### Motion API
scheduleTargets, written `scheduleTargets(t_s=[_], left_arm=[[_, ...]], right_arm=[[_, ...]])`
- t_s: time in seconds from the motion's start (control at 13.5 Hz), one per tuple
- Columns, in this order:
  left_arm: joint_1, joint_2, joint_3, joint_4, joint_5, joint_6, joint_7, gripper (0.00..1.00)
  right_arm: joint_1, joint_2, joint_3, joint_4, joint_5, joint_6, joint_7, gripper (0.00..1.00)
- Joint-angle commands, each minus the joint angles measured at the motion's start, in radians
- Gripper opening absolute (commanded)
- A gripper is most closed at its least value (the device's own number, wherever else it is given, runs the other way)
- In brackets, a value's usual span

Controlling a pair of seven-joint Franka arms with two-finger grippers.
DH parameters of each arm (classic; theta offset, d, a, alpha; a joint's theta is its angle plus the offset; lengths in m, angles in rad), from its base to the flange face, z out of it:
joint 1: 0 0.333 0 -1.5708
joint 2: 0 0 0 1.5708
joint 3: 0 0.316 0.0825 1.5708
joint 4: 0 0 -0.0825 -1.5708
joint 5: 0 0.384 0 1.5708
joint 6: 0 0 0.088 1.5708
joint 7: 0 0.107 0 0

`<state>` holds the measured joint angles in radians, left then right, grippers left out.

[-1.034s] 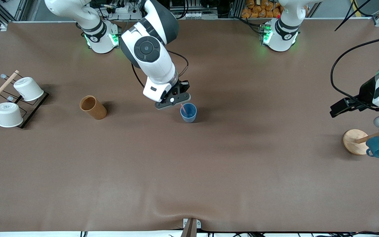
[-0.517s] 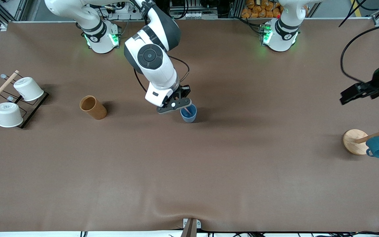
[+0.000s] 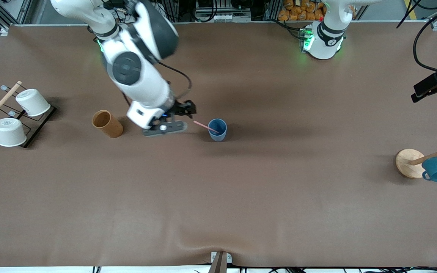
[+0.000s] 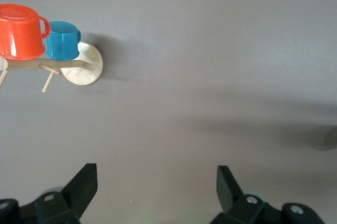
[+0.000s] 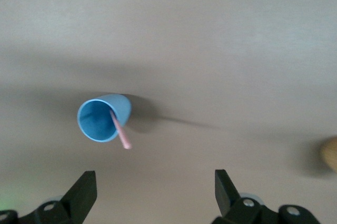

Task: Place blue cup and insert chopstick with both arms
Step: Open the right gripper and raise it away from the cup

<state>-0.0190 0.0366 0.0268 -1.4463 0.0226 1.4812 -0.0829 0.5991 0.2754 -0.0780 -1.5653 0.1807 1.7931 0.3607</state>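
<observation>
The blue cup [image 3: 217,129] stands upright near the middle of the table. The pale-pink chopstick [image 3: 205,127] leans in it, its upper end tilted out over the rim toward the right arm's end. In the right wrist view the blue cup [image 5: 102,117] shows its open mouth with the chopstick [image 5: 120,130] resting against the rim. My right gripper [image 3: 176,115] hangs open and empty over bare table between the blue cup and a brown cup; its fingers [image 5: 87,184] stand wide apart. My left gripper [image 3: 425,90] waits open at the left arm's end, with bare table between its fingers [image 4: 87,179].
A brown cup [image 3: 107,123] stands toward the right arm's end. A black rack [image 3: 38,123] with two white cups and a wooden rod sits farther that way. A wooden mug stand [image 3: 408,163] carries a teal mug [image 3: 436,169] and a red mug [image 4: 21,31].
My right gripper opened, let go of the chopstick and drew away toward the brown cup. The chopstick now leans in the blue cup. The left gripper rose and pulled away from the mug stand.
</observation>
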Motion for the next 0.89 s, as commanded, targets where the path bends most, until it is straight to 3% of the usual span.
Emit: scheduleTargets(t_s=[0.0,0.3,0.44,0.59,0.81], left_arm=[[-0.004,-0.015,0.01,-0.014,-0.03,-0.009,0.015,1.0],[-0.006,-0.015,0.005,-0.014,-0.03,-0.009,0.015,1.0],[-0.006,-0.015,0.007,-0.014,-0.03,-0.009,0.015,1.0],[-0.006,-0.015,0.007,-0.013,-0.03,-0.009,0.015,1.0],[-0.01,-0.014,0.005,-0.013,-0.03,-0.009,0.014,1.0]], right_arm=[[-0.102,-0.103,0.01,-0.035,-0.03,-0.114,-0.101,1.0],[-0.362,-0.192,0.007,-0.053,-0.032,-0.19,-0.374,1.0],[-0.454,-0.244,-0.025,-0.048,-0.061,-0.276,-0.469,1.0],[-0.496,-0.301,-0.042,-0.045,-0.122,-0.334,-0.473,1.0],[-0.591,-0.355,0.004,-0.029,-0.144,-0.417,-0.444,1.0]])
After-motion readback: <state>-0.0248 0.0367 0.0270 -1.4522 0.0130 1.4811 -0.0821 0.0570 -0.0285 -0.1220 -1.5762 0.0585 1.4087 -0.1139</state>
